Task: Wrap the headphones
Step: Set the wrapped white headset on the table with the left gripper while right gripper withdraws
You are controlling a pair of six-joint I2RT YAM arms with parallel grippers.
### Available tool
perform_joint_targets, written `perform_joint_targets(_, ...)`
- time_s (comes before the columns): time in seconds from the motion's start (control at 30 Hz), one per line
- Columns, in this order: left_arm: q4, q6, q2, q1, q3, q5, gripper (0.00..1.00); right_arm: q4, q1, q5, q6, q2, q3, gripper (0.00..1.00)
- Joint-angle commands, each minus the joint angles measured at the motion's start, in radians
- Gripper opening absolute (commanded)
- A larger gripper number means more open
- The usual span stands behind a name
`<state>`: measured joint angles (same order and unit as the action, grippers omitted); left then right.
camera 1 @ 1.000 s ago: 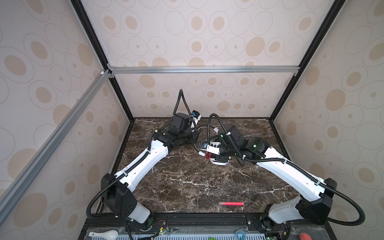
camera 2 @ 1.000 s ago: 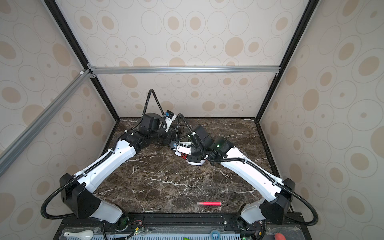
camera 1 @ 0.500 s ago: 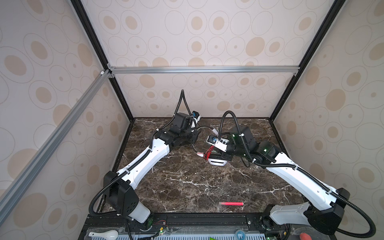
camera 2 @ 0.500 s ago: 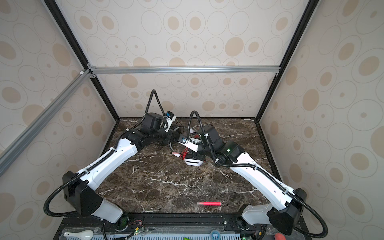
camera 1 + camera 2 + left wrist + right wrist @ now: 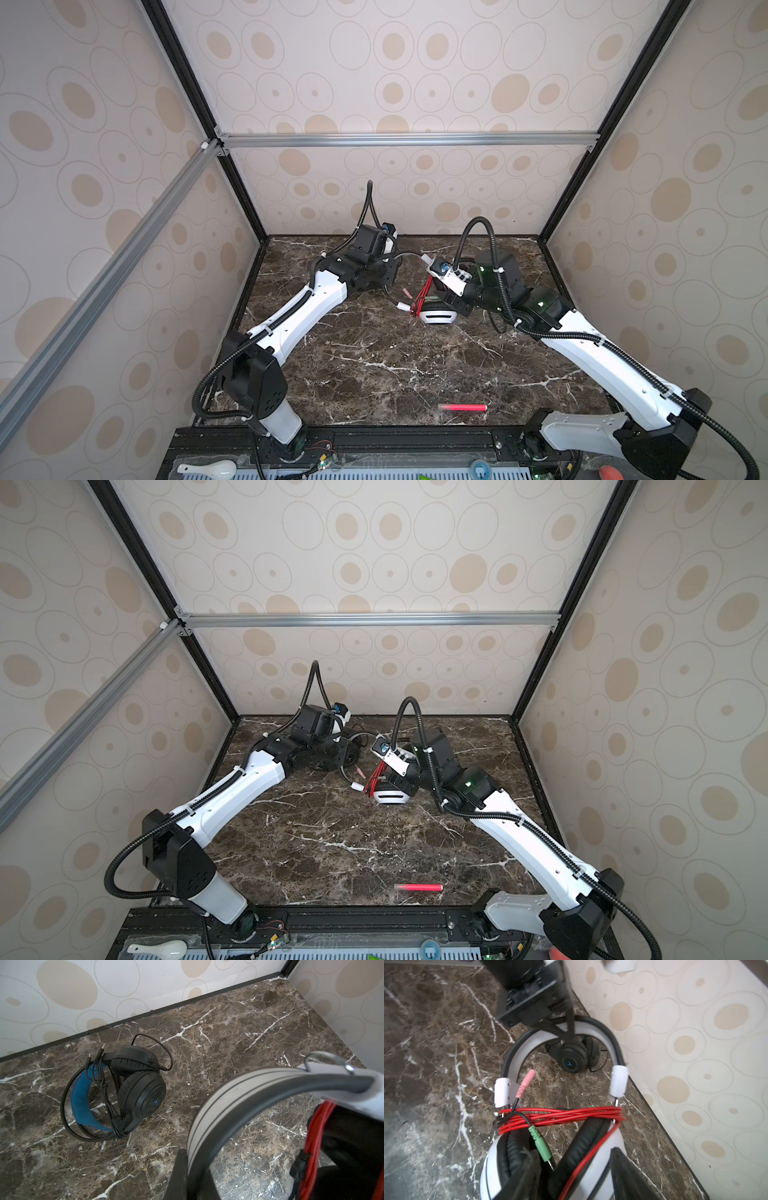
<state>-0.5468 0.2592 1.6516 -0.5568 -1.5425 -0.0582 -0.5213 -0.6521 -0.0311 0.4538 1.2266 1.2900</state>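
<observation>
a: state the position of the white headset.

b: it is held above the marble table toward the back, right of centre. in both top views one white cup shows just in front of the right arm's wrist.

a: condition of its red cable?

b: it is wound in several turns across the headset just above the cups. a pink plug sticks up at one end of the bundle and a green plug lies over the ear pads.

a: left gripper?

b: its jaws are pinched tight on the white headband, at the top of the arch.

a: right gripper?

b: its jaws stand apart, one dark finger on each side of the cups. the right wrist view is blurred there, so contact with the cups cannot be confirmed.

a: location of the black headset?

b: it lies flat on the table near the back wall, behind the white headset and apart from it. its black cable is looped around the blue headband, with a short loop trailing beside the cups.

a: other items?

b: a pink stick lies near the front edge of the table, well apart from both headsets.
</observation>
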Motion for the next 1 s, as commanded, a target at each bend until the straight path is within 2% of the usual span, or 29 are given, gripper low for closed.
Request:
perform_joint_targets(0.0,0.067,0.168,0.049,0.007,-0.061,-0.007,0.00,0.040,0.033,-0.097,-0.106,-0.016,-0.013,0.63)
perform_joint_targets(0.17,0.097,0.293,0.182,0.004,-0.138,0.021,0.00,0.035,0.105,-0.165,-0.240,-0.037,-0.030,0.73)
perform_joint_targets(0.23,0.122,0.335,0.239,0.001,-0.175,0.029,0.00,0.023,0.130,-0.187,-0.262,-0.040,-0.032,0.79)
perform_joint_targets(0.3,0.129,0.364,0.294,-0.001,-0.219,0.042,0.00,0.010,0.148,-0.217,-0.275,-0.041,-0.035,0.80)
perform_joint_targets(0.43,0.104,0.391,0.437,-0.010,-0.366,0.070,0.00,0.000,0.188,-0.236,-0.297,-0.044,-0.044,0.83)
perform_joint_targets(0.7,0.021,0.463,0.709,-0.023,-0.691,0.085,0.00,0.010,0.223,-0.223,-0.356,-0.041,-0.061,0.97)
perform_joint_targets(0.97,0.015,0.515,0.804,-0.044,-0.749,0.082,0.00,0.006,0.244,-0.237,-0.383,-0.051,-0.081,1.00)
